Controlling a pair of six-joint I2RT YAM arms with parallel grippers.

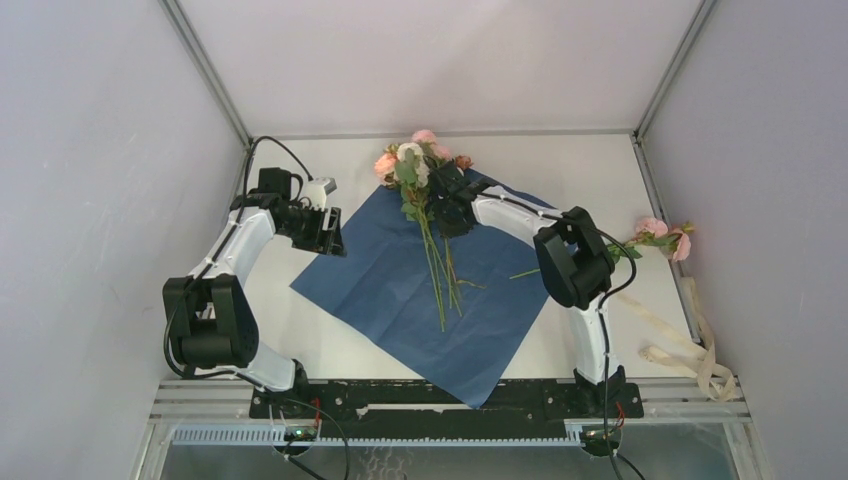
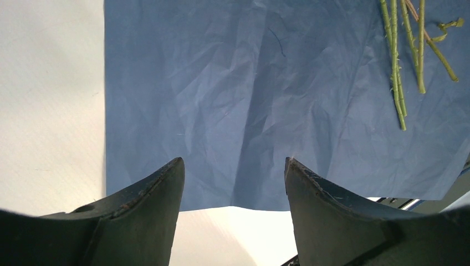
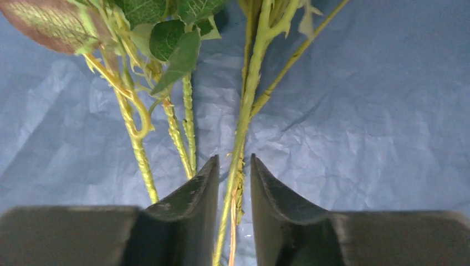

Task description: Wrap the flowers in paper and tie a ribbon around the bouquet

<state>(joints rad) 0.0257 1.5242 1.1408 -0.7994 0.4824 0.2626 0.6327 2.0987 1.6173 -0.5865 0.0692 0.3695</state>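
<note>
**A:** Right gripper (image 3: 234, 188)?

**B:** Jaws a narrow gap apart. A few stems run between them and do not look pinched. It sits low over the flowers (image 1: 412, 160), just below the blooms.

**A:** Left one?

**B:** Left gripper (image 2: 233, 221): jaws wide, nothing in them. It hovers at the left corner of the paper (image 1: 360, 270), not touching it.

**A:** Progress?

**B:** Early, by my reading. Paper lies flat on the table (image 1: 560, 165), dark side up, no fold started. The bunch lies on it, blooms past the far corner, stems running down the middle. One rose sprig (image 1: 660, 238) lies to the right, blooms off the sheet, stem end on it. The ribbon (image 1: 690, 350) lies loose at the table's right edge, well apart from the rest. Wrapping and tying are both left to do.

**A:** Any labels or writing?

**B:** None readable in any view.
</note>
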